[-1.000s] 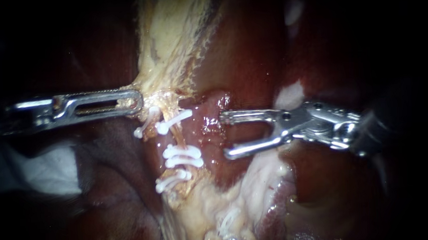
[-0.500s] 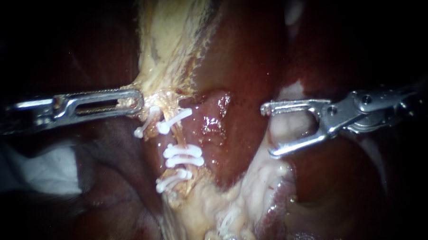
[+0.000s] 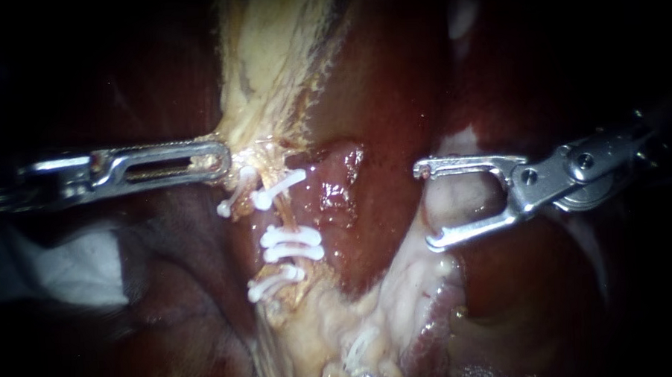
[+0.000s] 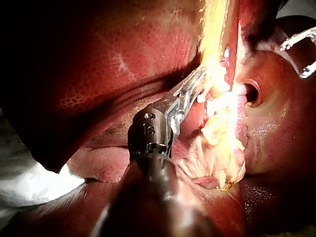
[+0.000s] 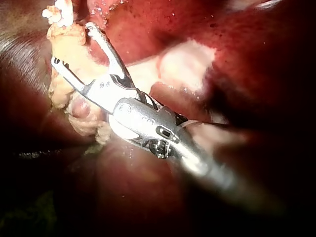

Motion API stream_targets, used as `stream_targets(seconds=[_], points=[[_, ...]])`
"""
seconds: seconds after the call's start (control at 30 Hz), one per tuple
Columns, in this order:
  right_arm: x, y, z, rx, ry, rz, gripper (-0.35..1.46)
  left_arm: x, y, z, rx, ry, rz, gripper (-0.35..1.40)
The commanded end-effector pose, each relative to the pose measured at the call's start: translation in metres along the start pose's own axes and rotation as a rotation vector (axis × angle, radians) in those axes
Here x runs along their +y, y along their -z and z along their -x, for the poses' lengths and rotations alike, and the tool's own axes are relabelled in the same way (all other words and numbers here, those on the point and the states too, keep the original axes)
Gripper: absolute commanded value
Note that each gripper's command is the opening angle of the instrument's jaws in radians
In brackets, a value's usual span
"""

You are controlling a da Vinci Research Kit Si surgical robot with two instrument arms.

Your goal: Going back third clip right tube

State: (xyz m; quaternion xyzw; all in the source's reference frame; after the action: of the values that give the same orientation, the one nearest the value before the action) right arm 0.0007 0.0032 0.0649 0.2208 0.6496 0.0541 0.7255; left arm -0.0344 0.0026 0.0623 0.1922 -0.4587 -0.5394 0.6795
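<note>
A thin tube (image 3: 282,215) runs down the middle of the endoscope view and carries several white clips (image 3: 292,244); two more clips (image 3: 276,187) sit near its upper end. My left instrument (image 3: 219,160) comes in level from the left, its jaws shut on the yellowish tissue strand (image 3: 265,79) just above the clips. In the left wrist view its jaws (image 4: 196,81) grip that same strand. My right instrument (image 3: 424,205) stands well to the right of the clips, jaws open and empty. The right wrist view shows its jaws (image 5: 71,43) spread over pale tissue, with a clip (image 5: 58,12) ahead of them.
Dark red liver (image 3: 392,82) surrounds the tube. Pale fatty tissue (image 3: 399,298) lies below the right instrument's jaws. White gauze (image 3: 78,268) lies under the left instrument's shaft and also shows in the left wrist view as gauze (image 4: 29,185).
My right instrument has drawn back to the right, away from the clipped tube, with its jaws open throughout. The left instrument has kept its hold and place.
</note>
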Motion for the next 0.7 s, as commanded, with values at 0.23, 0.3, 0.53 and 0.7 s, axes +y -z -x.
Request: stream_targets(seconds=[0.23, 0.3, 0.53, 0.7], points=[[-0.0005, -0.0002, -0.0003, 0.003, 0.001, -0.006, 0.6, 0.0001, -0.003, -0.0012, 0.024, -0.009, 0.002, -0.35], [-0.0006, -0.0002, -0.0003, 0.003, 0.001, -0.006, 0.6, 0.0002, -0.004, -0.0017, 0.033, -0.011, 0.002, -0.35], [-0.0006, -0.0002, -0.0004, 0.003, 0.001, -0.006, 0.6, 0.0004, -0.0065, -0.0026, 0.046, -0.017, 0.002, -0.35], [-0.0006, -0.0002, -0.0004, 0.003, 0.001, -0.006, 0.6, 0.0008, -0.0078, -0.0031, 0.054, -0.027, 0.003, -0.35]])
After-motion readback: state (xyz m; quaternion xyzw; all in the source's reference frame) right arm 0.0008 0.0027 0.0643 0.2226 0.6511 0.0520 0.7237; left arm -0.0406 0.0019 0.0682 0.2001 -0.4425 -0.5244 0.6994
